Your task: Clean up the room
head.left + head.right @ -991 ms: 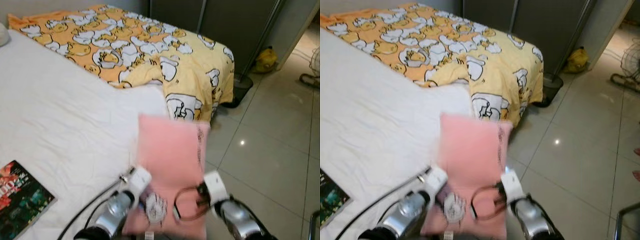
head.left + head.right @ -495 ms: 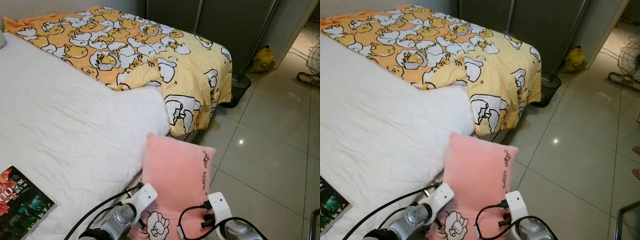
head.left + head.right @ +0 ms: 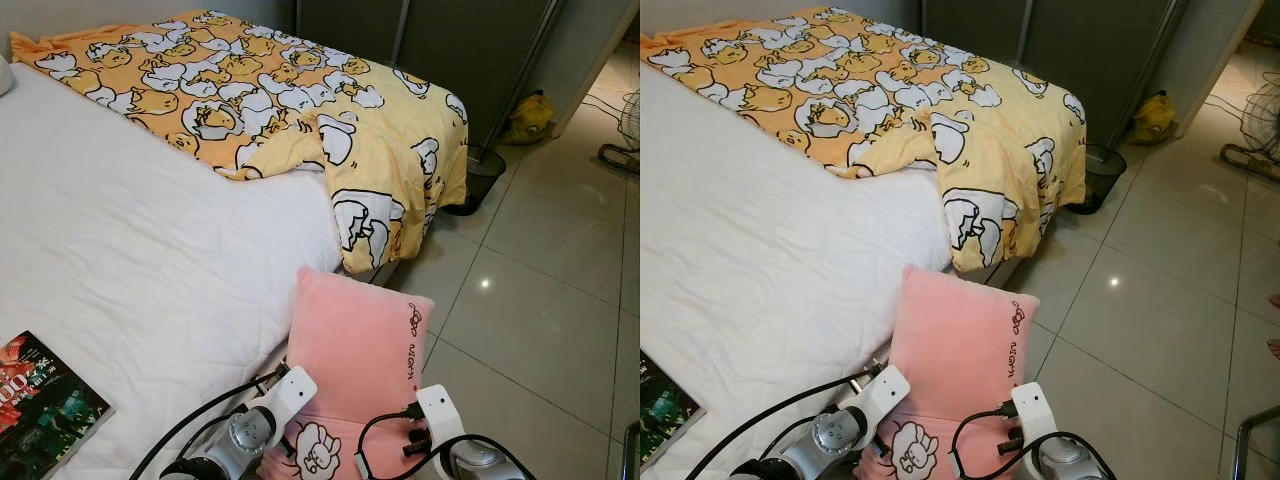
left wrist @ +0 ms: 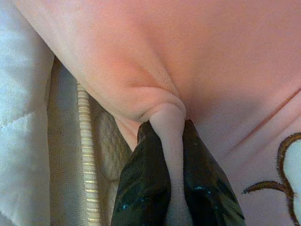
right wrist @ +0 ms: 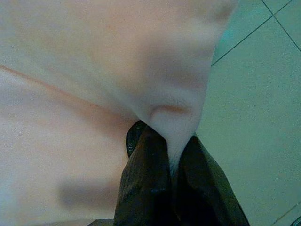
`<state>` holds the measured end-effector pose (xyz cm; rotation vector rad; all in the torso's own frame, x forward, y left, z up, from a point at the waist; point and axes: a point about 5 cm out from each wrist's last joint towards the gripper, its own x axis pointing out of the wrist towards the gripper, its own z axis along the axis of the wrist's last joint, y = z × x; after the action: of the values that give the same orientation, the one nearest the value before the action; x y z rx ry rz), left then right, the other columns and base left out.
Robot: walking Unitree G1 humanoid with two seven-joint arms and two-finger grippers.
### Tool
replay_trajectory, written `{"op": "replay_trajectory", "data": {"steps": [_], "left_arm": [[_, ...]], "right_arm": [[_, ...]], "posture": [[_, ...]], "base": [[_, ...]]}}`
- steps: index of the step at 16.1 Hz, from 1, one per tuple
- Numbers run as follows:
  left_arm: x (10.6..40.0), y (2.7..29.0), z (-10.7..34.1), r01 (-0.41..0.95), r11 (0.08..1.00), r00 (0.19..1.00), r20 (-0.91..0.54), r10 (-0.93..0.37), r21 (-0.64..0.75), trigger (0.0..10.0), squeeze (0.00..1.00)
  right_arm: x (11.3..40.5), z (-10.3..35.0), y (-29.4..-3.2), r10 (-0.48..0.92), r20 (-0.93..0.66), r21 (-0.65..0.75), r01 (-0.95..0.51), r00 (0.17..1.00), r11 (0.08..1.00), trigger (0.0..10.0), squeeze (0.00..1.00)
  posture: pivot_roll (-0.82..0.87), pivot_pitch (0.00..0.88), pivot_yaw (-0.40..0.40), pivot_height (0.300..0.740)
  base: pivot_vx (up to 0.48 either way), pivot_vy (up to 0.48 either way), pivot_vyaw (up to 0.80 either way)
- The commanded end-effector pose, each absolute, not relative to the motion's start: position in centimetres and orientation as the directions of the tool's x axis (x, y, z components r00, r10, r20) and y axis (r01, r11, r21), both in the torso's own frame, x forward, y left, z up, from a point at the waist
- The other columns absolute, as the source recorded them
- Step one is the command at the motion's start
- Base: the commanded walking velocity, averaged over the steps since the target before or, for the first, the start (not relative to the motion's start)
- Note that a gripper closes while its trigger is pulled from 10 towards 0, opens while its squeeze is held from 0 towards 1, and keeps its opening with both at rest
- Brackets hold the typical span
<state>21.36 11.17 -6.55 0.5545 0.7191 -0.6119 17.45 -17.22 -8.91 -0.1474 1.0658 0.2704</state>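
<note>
A pink pillow [image 3: 357, 345] with a small cartoon print and dark lettering is held upright beside the bed's near corner, over the tiled floor. Both silver arms reach down to it from above, the left arm [image 3: 262, 420] at its lower left and the right arm [image 3: 440, 425] at its lower right. In the left wrist view my left gripper [image 4: 171, 134] is shut on a pinched fold of the pillow, with the mattress edge [image 4: 87, 155] close alongside. My right gripper [image 5: 170, 139] is shut on the pillow's corner above the floor tiles [image 5: 254, 94].
The bed [image 3: 130, 240] with a white sheet lies to the left, a yellow duck quilt [image 3: 300, 110] hanging over its far corner. A magazine [image 3: 40, 405] lies on the sheet near me. A black bin [image 3: 484, 168], a yellow bag [image 3: 529, 118] and a fan [image 3: 625, 135] stand across the floor.
The pillow has come down from in front of the hanging quilt to beside the mattress corner and the blur has gone. Over the last half second it has barely moved.
</note>
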Motion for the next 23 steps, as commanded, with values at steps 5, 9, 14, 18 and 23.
{"op": "replay_trajectory", "data": {"steps": [5, 9, 14, 18, 23], "left_arm": [[21.0, 14.8, -7.1, 0.606, 0.735, 0.606, -0.776, -0.177, 0.306, 10.0, 0.00], [21.3, 15.6, -7.0, 0.301, 0.935, 0.650, -0.758, -0.058, 0.187, 10.0, 0.00], [20.9, 15.5, -7.2, 0.342, 0.918, 0.640, -0.765, -0.072, 0.200, 10.0, 0.00], [20.6, 15.8, -7.4, 0.312, 0.932, 0.633, -0.772, -0.059, 0.185, 10.0, 0.00], [21.1, 16.1, -7.2, 0.095, 0.993, 0.638, -0.770, -0.011, 0.064, 10.0, 0.00]], "right_arm": [[15.6, -9.2, -21.8, -0.038, -0.916, -0.129, -0.203, 0.400, 0.971, 10.0, 0.00], [15.8, -9.1, -21.8, 0.002, -0.921, 0.000, -0.006, 0.389, 1.000, 10.0, 0.00], [15.2, -8.8, -24.0, -0.053, -0.925, -0.093, -0.089, 0.376, 0.992, 10.0, 0.00], [14.5, -9.2, -23.5, -0.013, -0.933, -0.017, -0.008, 0.361, 1.000, 10.0, 0.00], [14.9, -9.1, -22.9, 0.045, -0.924, 0.115, 0.163, 0.380, 0.980, 10.0, 0.00]], "posture": [[0.08, 0.000, -0.057, 0.740], [0.08, 0.000, -0.052, 0.740], [0.08, 0.000, -0.055, 0.740], [0.08, 0.000, -0.051, 0.740], [0.08, 0.000, -0.050, 0.740]], "base": [[0.000, 0.000, 0.00], [0.000, 0.000, 0.00], [0.000, 0.000, 0.00], [0.000, 0.000, 0.00], [0.000, 0.000, 0.00]]}}
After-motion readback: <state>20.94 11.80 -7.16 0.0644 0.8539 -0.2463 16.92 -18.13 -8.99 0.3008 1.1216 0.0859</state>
